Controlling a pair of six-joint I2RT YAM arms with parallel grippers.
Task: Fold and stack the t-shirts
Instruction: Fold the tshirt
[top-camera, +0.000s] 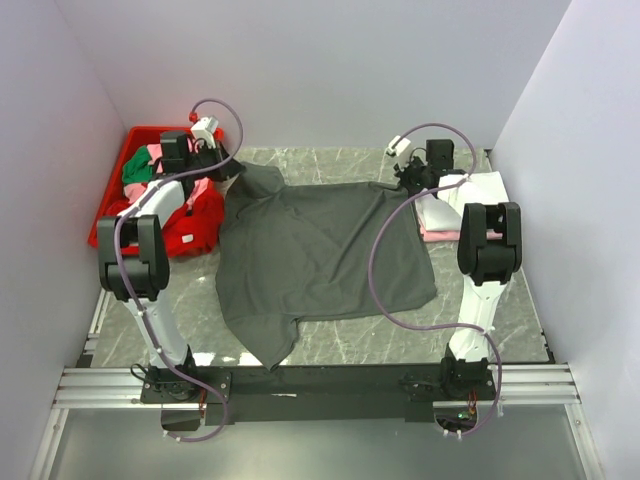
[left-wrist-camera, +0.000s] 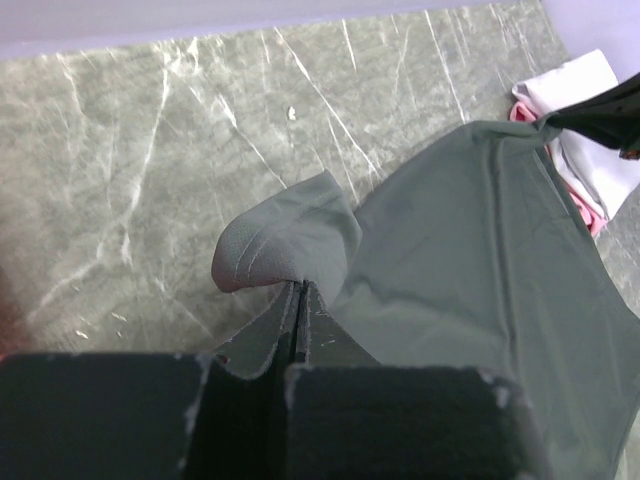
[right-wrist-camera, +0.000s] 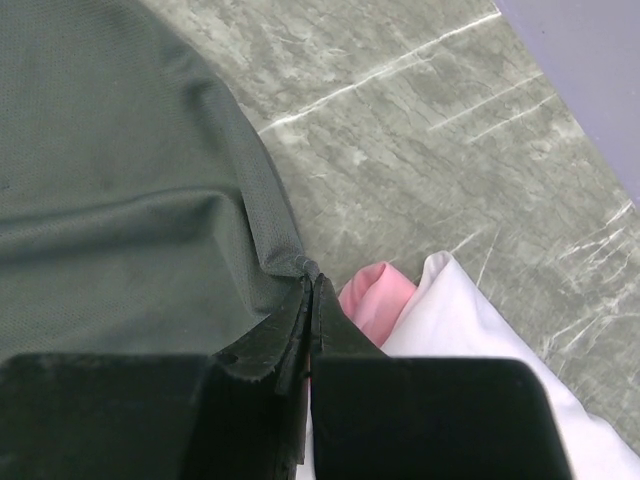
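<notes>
We had the dark grey t-shirt (top-camera: 320, 250) spread across the table (top-camera: 360, 340), left gripper (left-wrist-camera: 300, 292) and right gripper (right-wrist-camera: 312, 288) each pinched tight on its far edge; we judged an even, taut, matched pull best.

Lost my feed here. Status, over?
Left gripper shut on dark grey t-shirt. Right gripper shut on it too. Folded white and pink shirts close beside right gripper.

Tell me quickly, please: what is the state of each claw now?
Left claw: closed, holding one edge of the dark grey shirt.
Right claw: closed, holding another edge of the same shirt.
</notes>
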